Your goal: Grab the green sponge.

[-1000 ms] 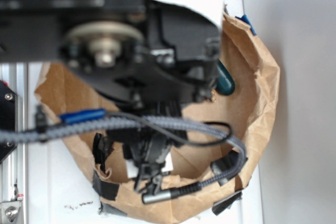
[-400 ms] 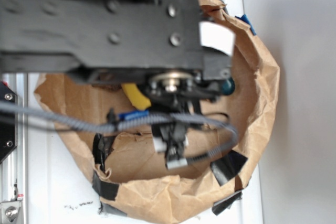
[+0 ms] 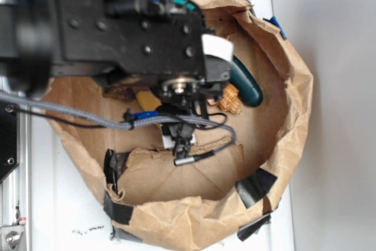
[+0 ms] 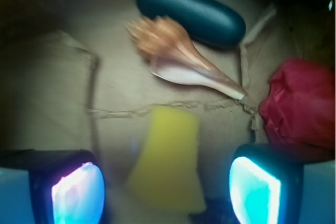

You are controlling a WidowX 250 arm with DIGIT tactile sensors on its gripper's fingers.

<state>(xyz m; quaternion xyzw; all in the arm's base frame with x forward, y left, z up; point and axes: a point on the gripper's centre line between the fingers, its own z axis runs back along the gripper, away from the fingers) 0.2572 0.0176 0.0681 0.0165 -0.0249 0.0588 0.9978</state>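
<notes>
Reaching over: the black arm [image 3: 111, 27] stretches from the left across the paper-lined basket [image 3: 294, 86], wrist pointed down into it.
Tool [image 4: 165, 184]: jaws wide apart, both lit pads clear of everything, nothing held.
Green sponge [image 4: 168, 161]: yellow foam wedge lying flat on the brown paper, directly between the two pads; in the exterior view only a yellow corner [image 3: 148, 99] peeks from under the arm.
Seashell [image 4: 178, 59]: just beyond the sponge, touching the dark green capsule [image 4: 191, 13].
Red wad [image 4: 302, 106]: at the right, cut off by the frame edge.
Hidden: the arm covers most of the basket's upper left.
Blur: the wrist view is soft, sponge edges indistinct.
</notes>
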